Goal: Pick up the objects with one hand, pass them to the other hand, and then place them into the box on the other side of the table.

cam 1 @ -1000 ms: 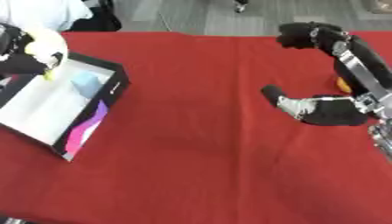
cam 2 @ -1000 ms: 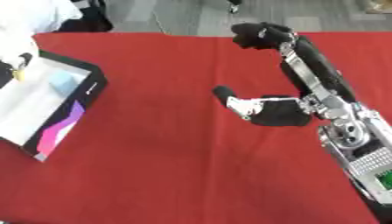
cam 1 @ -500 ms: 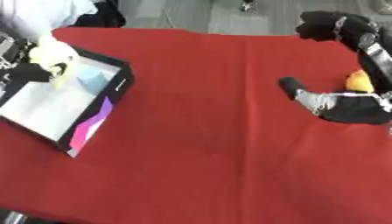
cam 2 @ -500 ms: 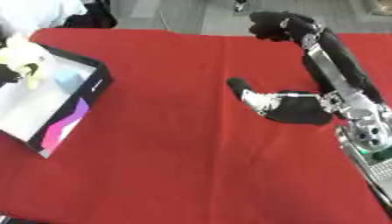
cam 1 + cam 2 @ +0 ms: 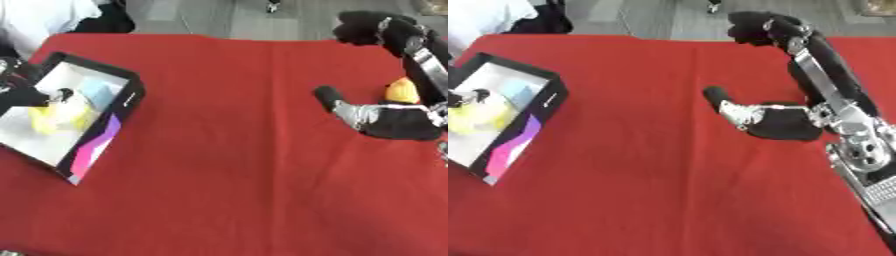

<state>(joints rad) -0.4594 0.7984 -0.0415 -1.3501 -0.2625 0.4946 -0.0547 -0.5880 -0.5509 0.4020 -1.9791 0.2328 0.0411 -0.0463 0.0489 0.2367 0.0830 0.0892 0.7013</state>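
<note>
The yellow object (image 5: 59, 117) lies inside the box (image 5: 122, 107) at the table's (image 5: 227, 165) left side, under my left hand (image 5: 31, 95); I cannot tell that hand's finger state. It looks light and soft; I would grip it across its middle. My right hand (image 5: 385, 117) rests relaxed, empty, beside an orange object (image 5: 402, 91).

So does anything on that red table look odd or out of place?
Nothing is spilled or broken. The box sits askew at the table's left edge, and an orange-yellow object lies alone at the far right.
</note>
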